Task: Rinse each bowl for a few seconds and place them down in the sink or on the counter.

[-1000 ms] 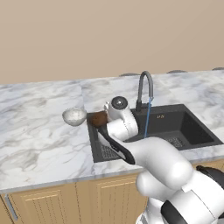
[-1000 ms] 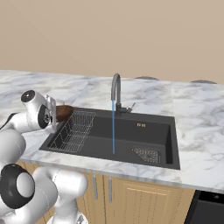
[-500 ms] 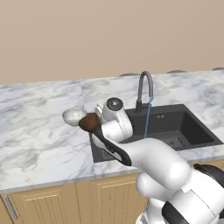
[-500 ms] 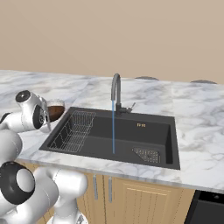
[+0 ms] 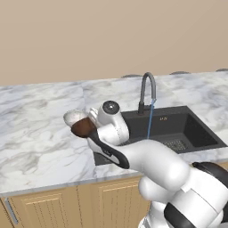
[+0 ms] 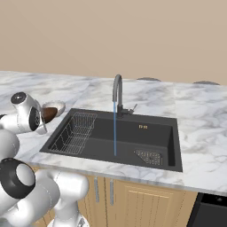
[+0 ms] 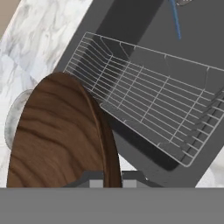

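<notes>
My gripper [image 7: 112, 181] is shut on the rim of the dark brown wood-grain bowl [image 7: 57, 135], which it holds tilted on edge. That bowl [image 5: 82, 128] hangs above the left rim of the sink [image 5: 196, 133], over the white marble counter [image 5: 35, 138]. Just behind it, on the counter, sits the white-grey speckled bowl [image 5: 72, 116]. From the right base view the brown bowl [image 6: 48, 114] partly covers the speckled bowl [image 6: 56, 106], and the gripper [image 6: 42, 120] is beside them. In the hand view the speckled bowl [image 7: 13, 118] peeks out behind the brown one.
A thin blue stream of water [image 6: 115, 128] falls from the arched dark faucet [image 6: 117, 91] into the black basin [image 6: 133, 133]. A wire rack [image 6: 75, 133] fills the sink's left part, with a drain strainer [image 6: 148, 156] at the front right. Marble counter [image 6: 204, 128] stretches to both sides.
The arm has carried the brown bowl leftward, from over the wire rack to the sink's left rim beside the speckled bowl. The water keeps running.
</notes>
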